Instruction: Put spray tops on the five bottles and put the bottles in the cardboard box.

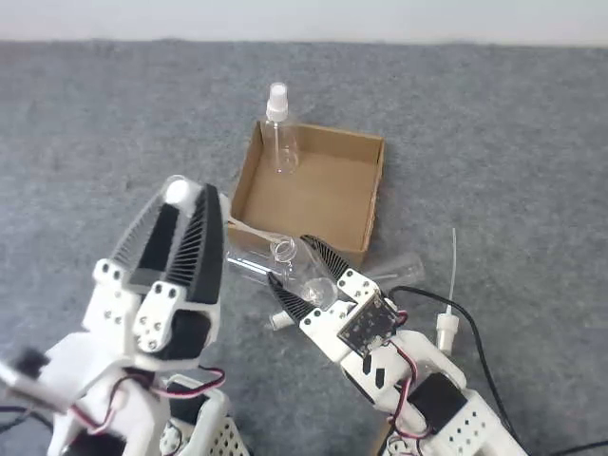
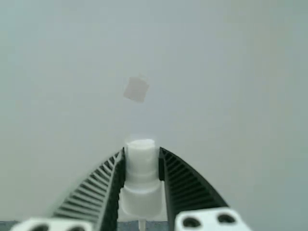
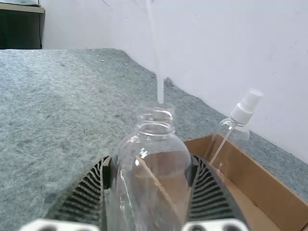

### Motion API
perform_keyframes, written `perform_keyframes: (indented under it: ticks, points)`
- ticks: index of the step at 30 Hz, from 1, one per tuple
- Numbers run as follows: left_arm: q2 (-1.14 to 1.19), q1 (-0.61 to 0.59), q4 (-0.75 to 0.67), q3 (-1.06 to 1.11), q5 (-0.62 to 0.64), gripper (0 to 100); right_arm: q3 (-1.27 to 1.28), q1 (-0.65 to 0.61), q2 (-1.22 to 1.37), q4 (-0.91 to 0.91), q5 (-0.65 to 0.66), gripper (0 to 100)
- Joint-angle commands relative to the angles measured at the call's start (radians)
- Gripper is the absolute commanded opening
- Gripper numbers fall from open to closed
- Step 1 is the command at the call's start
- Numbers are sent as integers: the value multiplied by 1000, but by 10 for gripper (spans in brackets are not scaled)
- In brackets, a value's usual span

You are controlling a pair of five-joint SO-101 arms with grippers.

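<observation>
The clear bottle is held in the right gripper, just in front of the near wall of the cardboard box. The black fingers are closed on both sides of the bottle's body. Its neck has no top and is open, and in the right wrist view it points upward. In that view a thin white tube stands straight above the open neck. I cannot tell whether it touches the neck or what it belongs to. The right arm is low over the grey carpet, and it comes from the near right edge toward the box.

The spray top is in the left gripper. The fingers are narrow and pinch the white top between their tips, with its head turned away from the wrist. The left arm is raised high, to the left of the box, and its gripper faces the pale wall.

One finished bottle, with its spray top on, stands upright in the far left corner of the box. A second spray top lies on the carpet to the right of the right arm, with its tube pointing away. Two more clear bottles lie on the carpet near the box front, one to the left of the held bottle and one to the right.
</observation>
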Motion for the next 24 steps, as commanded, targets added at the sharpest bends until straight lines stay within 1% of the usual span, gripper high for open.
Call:
perform_keyframes:
  ticks: [1,9,13,17,21,24]
  points:
    - [0,26,-3,19,-8,12,20,-8,-19,-30,14,9]
    - [0,21,-3,59,-9,12,20,-7,-21,-25,14,9]
    - [-2,20,-3,76,-41,12,20,-7,-21,-33,14,9]
    - [-2,20,2,84,-43,12,20,-7,-21,-35,14,9]
    - [-2,20,-3,124,-46,12,20,-7,-21,-35,14,9]
    - [-3,21,-3,154,-74,12,18,-7,-22,-35,14,9]
